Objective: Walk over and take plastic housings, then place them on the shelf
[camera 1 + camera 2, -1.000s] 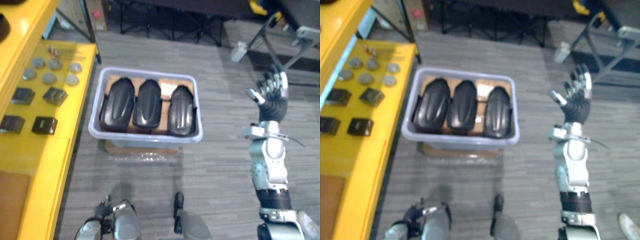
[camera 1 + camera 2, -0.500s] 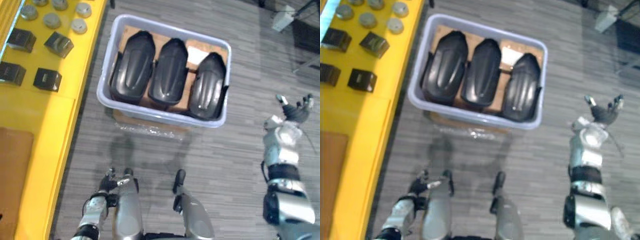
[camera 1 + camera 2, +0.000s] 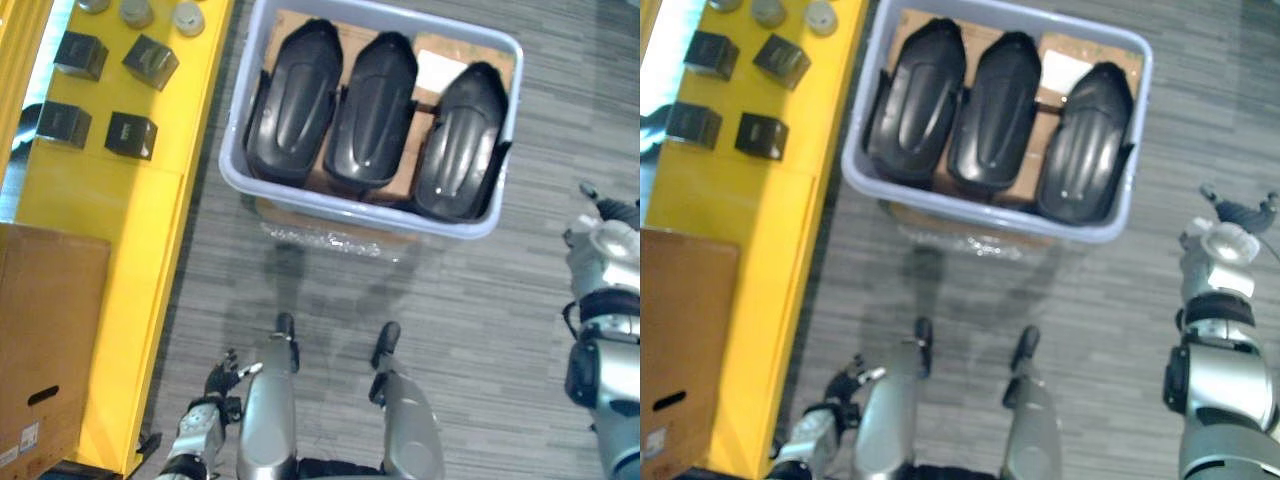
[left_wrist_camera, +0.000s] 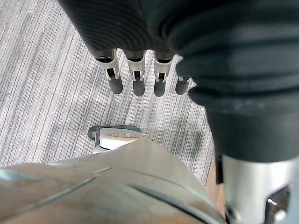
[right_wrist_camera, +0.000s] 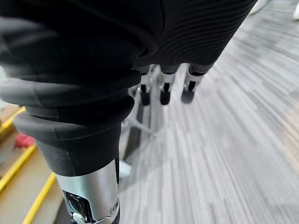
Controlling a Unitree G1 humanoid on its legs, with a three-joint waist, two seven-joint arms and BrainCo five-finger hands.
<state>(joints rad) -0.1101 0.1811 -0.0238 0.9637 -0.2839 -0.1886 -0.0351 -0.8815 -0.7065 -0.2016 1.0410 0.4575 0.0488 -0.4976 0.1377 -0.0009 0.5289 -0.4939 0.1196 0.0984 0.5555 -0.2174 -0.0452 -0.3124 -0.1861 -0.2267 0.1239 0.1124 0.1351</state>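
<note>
3 plastic housings (image 3: 380, 100) are found side by side in the bin (image 3: 340, 204), with the shelf (image 3: 120, 230) left of the bin. They are judged rigid, light, slick-shelled; best gripped across the long sides. Left hand (image 3: 222, 380) & right hand (image 3: 1238, 213): fingers apart, nothing held.

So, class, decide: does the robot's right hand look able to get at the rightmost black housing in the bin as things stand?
Probably yes. The right hand hangs open beside the bin, apart from it, and the rightmost housing lies uncovered on that side; only the bin's wall stands between.
</note>
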